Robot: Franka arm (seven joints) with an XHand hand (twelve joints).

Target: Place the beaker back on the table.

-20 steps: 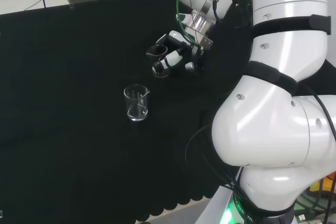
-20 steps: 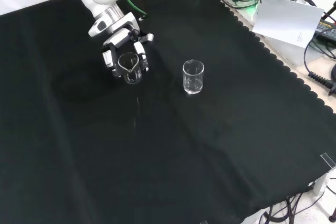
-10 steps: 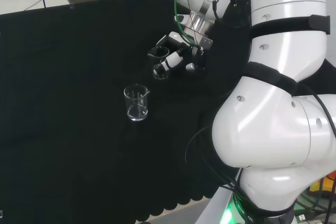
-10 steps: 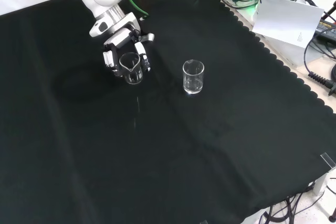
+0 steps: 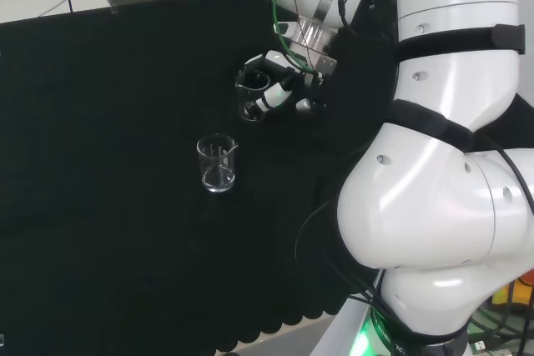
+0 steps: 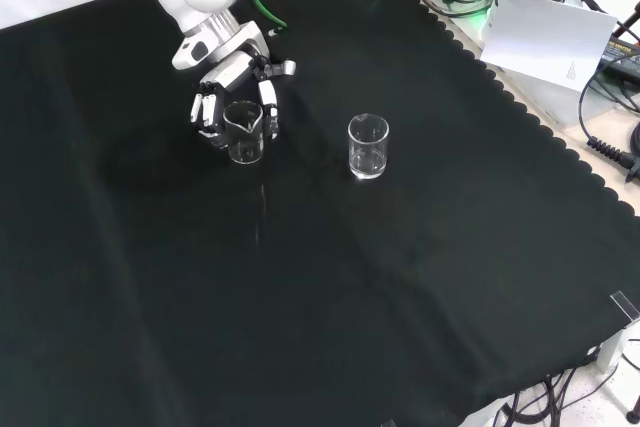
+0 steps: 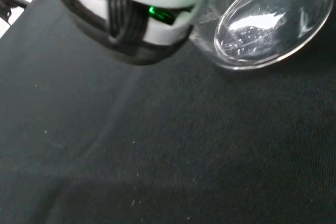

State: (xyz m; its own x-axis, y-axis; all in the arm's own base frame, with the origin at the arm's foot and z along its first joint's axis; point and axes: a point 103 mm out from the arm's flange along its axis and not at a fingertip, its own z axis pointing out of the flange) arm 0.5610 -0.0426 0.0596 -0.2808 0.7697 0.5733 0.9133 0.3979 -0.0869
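Observation:
A small clear beaker (image 6: 244,133) stands upright between the curled fingers (image 6: 269,109) of the hand (image 6: 232,73), which is shut on it, left of centre in the front view. Its base is at or just above the cloth; I cannot tell which. In the head view the hand (image 5: 279,82) reaches out left of the arm's white links. The wrist view shows the beaker's round glass bottom (image 7: 265,24) close beside a blurred part of the hand (image 7: 137,4), over the black cloth.
A second clear beaker (image 6: 367,145) stands upright on the cloth to the right of the hand in the front view, and nearer than the hand in the head view (image 5: 218,163). The cloth's scalloped edge (image 6: 520,112) runs along the right.
The hand with the beaker has shifted slightly to the left in the front view. The free beaker has not moved.

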